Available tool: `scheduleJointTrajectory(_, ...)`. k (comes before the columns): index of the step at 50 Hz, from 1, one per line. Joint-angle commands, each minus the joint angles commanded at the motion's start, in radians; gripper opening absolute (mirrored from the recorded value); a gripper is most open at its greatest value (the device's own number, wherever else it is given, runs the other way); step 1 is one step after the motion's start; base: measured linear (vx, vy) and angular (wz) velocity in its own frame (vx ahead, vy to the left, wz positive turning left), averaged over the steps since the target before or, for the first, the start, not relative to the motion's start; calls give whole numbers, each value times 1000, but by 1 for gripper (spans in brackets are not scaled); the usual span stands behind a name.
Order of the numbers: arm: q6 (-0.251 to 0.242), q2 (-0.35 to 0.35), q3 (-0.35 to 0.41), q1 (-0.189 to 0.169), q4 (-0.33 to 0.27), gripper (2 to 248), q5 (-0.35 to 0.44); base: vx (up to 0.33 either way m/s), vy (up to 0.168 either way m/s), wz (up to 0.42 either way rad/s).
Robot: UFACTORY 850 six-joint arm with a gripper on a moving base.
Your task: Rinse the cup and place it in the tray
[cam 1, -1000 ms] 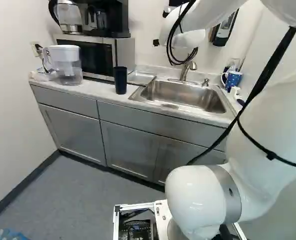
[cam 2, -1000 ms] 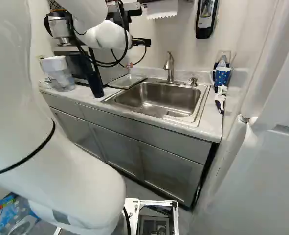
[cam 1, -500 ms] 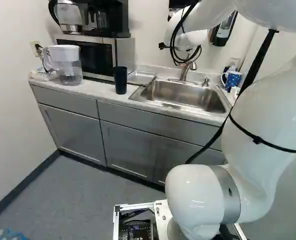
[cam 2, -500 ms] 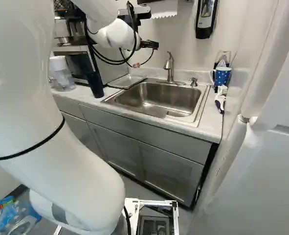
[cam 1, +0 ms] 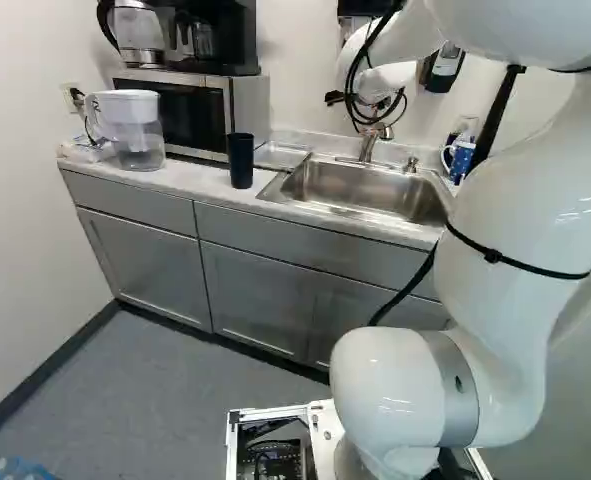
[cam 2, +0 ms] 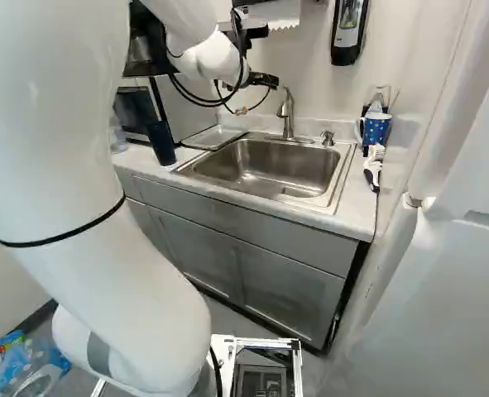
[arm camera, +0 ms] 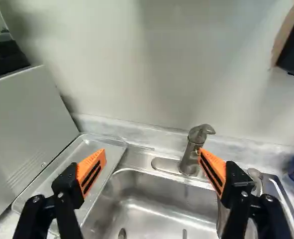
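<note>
"Gripper up above the sink, its 2 fingers spread wide, nothing pinched between them! And the tap sits ahead, looking very near 1 fingertip."

"How near, you can't tell from here. But that's my first worry: a low sweep sideways could clip that tap."

"Where's our cup?"

"Dark tall cup, I'd say, upright on the counter, close to its front edge, just beside the tray. There's a blue mug too, across the sink, and mixing up those 2 would spoil the whole run!"

"I judge we're at step 1, the approach, with rinsing and placing both to come. What tips it?"

"A finger landing off-centre. Tall cup, narrow stance: 1 nudge toward the edge and it's on the floor!"

"And the black cables, looping close to the tap?"

"Could snag as the gripper dips for the rinse. Then wet walls: too light a squeeze and the cup slides into the sink."

"And the tray's hard by the microwave, so a wide finger may bump that on the way down."
</note>
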Motion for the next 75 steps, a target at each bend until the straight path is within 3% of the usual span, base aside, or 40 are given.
scheduleJointTrajectory(31,0,-117,-126,-37,0,247,-79,0,0,0)
scheduleJointTrajectory(75,0,-204,-224,-45,0,247,-63,0,0,0)
